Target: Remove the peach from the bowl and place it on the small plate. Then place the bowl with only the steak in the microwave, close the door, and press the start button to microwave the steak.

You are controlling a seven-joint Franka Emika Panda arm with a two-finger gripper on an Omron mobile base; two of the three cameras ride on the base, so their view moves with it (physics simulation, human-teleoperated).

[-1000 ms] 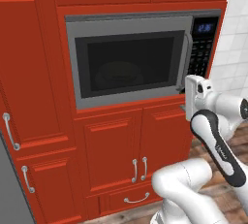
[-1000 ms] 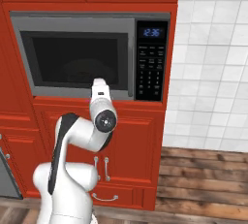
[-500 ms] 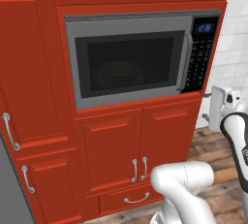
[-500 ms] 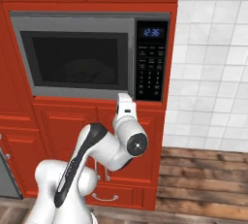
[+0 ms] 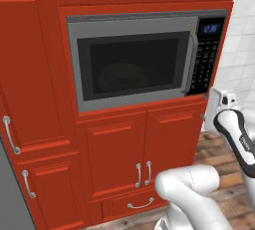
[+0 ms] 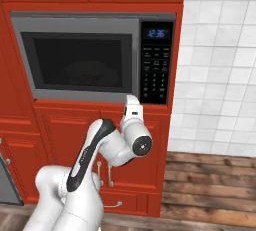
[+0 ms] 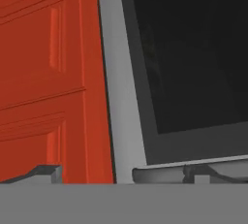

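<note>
The gripper [image 6: 131, 106] is hovering with its fingers spread wide and holding nothing, just below the lower right corner of the microwave [image 5: 134, 64], beside the keypad panel [image 6: 156, 67]. The door [image 6: 77, 60] is sitting shut, its dark glass faintly showing the bowl [image 5: 122, 74] inside; the curved handle [image 5: 191, 64] is running down the door's right edge. Red cabinet doors [image 5: 144, 154] are closing in below, while white tiled wall [image 6: 220, 75] and wooden floor [image 6: 215, 175] are leaving open room to the right.

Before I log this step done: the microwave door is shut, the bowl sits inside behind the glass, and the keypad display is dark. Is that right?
One thing is off: the display is lit blue, as the right base view shows. The microwave door is shut, and the bowl shows dimly behind its glass.
</note>
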